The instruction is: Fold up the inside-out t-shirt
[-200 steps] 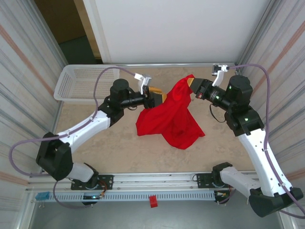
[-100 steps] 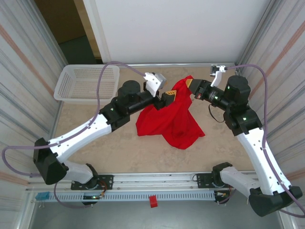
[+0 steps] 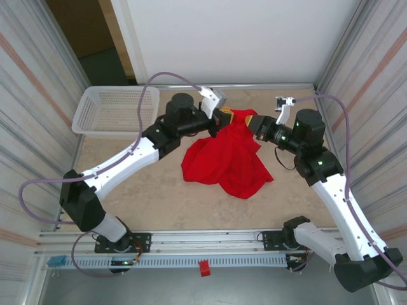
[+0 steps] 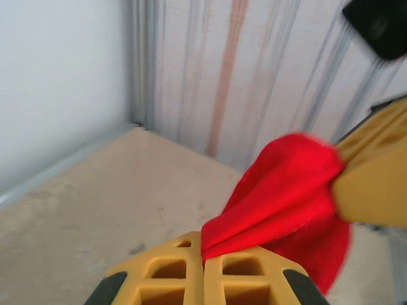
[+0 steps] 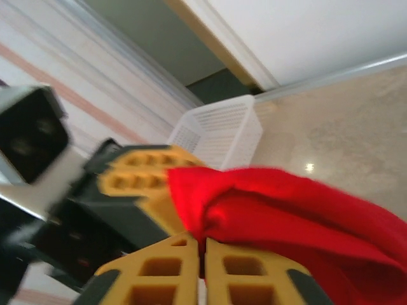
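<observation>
The inside-out t-shirt (image 3: 227,160) is a bright red bunch, its top raised between the two arms and its lower part heaped on the table. My left gripper (image 3: 227,118) is shut on the raised top edge; in the left wrist view the fabric (image 4: 286,190) runs out from between the closed yellow fingers (image 4: 205,246). My right gripper (image 3: 253,121) pinches the same edge just to the right, a few centimetres away. In the right wrist view the red cloth (image 5: 286,213) sits in the narrow slit between its fingers (image 5: 203,243), with the left gripper's fingers (image 5: 143,175) close beyond.
A white mesh basket (image 3: 114,111) stands at the table's back left corner, also seen behind the left gripper as the basket (image 5: 219,130). Striped side walls close in both sides. Bare beige tabletop (image 3: 159,190) lies in front of the shirt.
The left arm swung right and back to the shirt's raised top and closed on it. The right gripper shifted slightly left with its hold on the cloth.
</observation>
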